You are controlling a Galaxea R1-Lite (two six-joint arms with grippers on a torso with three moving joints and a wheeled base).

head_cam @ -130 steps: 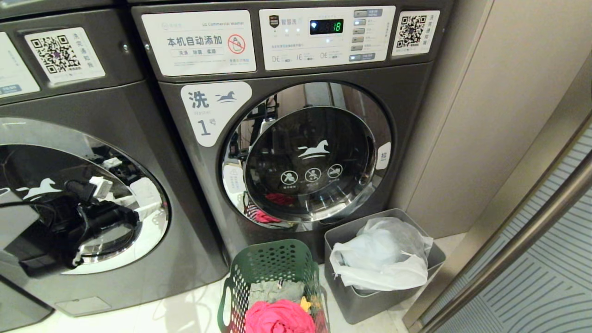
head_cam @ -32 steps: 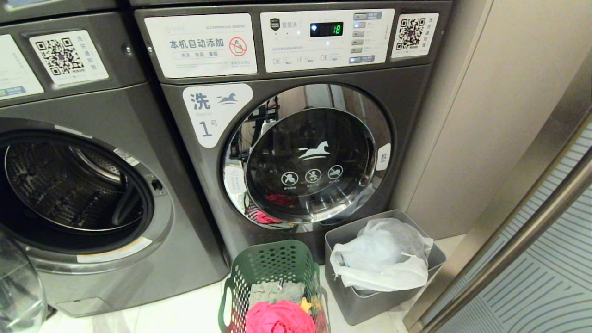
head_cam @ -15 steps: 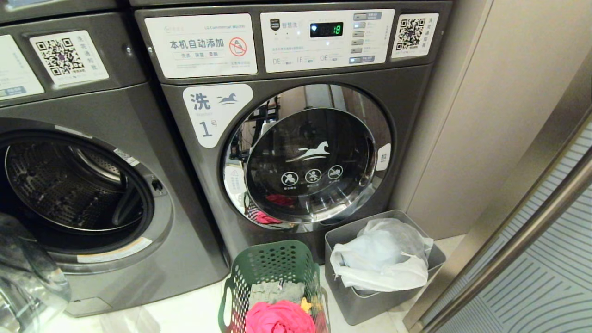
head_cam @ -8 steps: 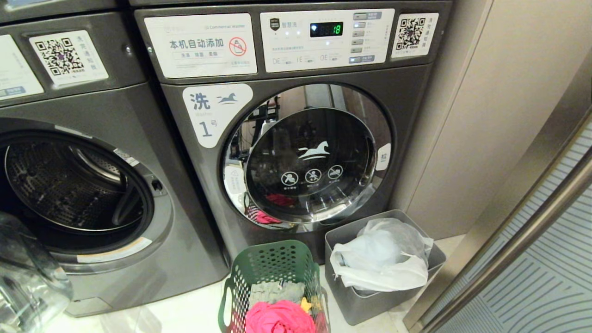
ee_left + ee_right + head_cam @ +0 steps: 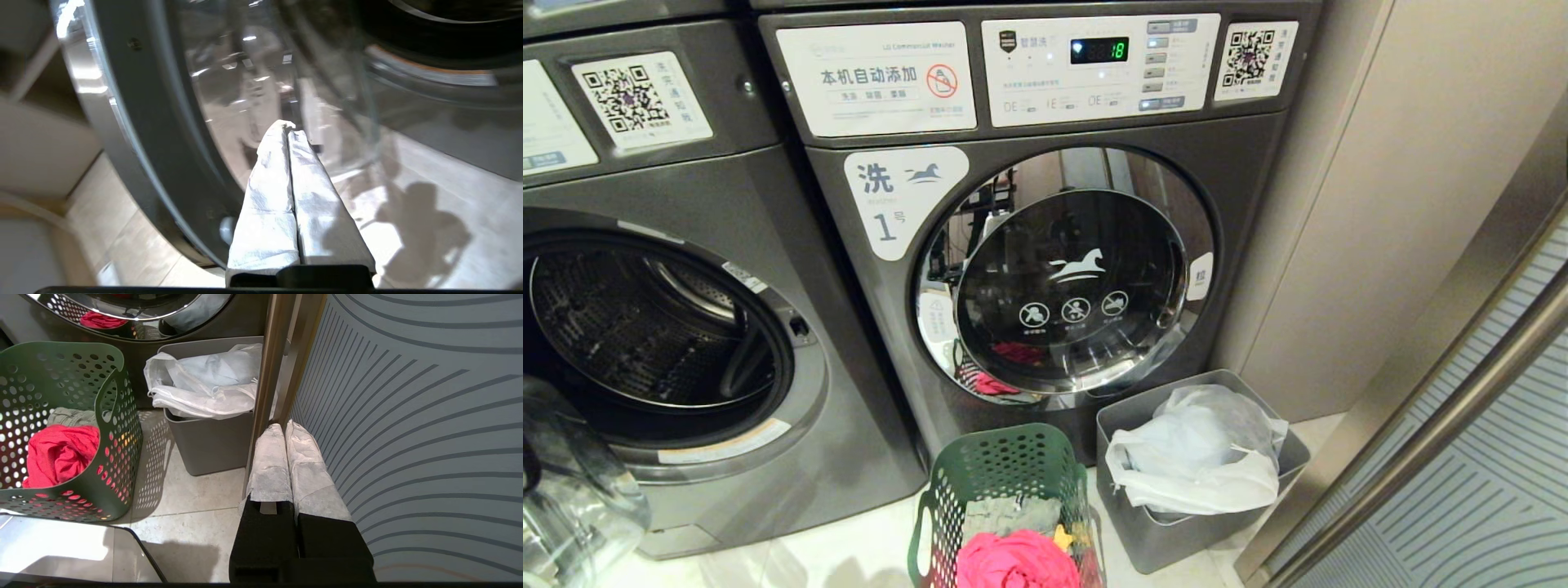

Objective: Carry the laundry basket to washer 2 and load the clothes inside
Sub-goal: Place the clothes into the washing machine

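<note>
At nine o'clock of the laundry basket [image 5: 1005, 506], the open glass door [image 5: 253, 81] could be struck by the left gripper [image 5: 288, 127], pressed together, empty.

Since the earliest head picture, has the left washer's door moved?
Yes. The door was shut over the drum; now it hangs open toward the lower left of the head view, while the basket stays put.

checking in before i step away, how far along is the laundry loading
Done: the left washer stands open, its glass door swung out, drum empty. In hand: the shut left gripper is by that door, holding nothing; the right gripper is parked, shut. Left: the clothes all sit in the green basket.
</note>
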